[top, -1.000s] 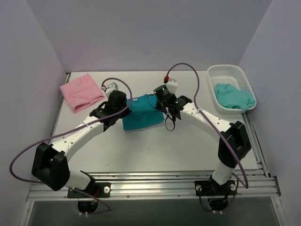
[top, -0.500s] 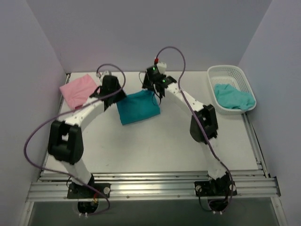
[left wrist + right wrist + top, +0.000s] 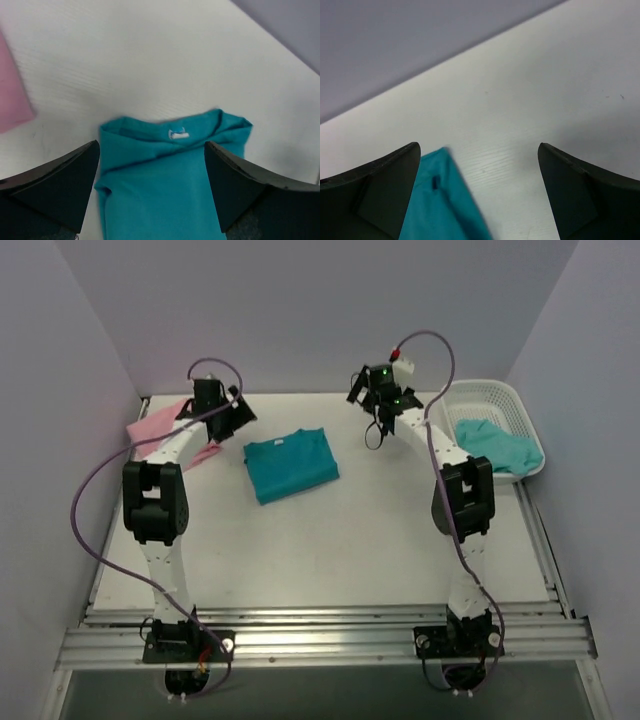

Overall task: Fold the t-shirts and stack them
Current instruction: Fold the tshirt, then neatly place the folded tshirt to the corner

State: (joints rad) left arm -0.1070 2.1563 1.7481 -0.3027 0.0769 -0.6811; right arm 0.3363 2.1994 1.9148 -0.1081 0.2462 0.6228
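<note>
The end effector (image 3: 477,149), fingers spread wide, frames a teal t-shirt (image 3: 442,202) corner on the table (image 3: 545,75).

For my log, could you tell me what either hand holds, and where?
Nothing: the left hand and right hand are open; the teal t-shirt lies free.

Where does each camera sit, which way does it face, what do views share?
Top external: above, behind the bases, looking down on the table; both arms, left gripper, right gripper.
Left wrist: looks down between its open fingers at the teal t-shirt, pink t-shirt at left.
Right wrist: looks low across the table toward the back wall, past its open fingers.
Shared: the teal t-shirt shows in all three.
</note>
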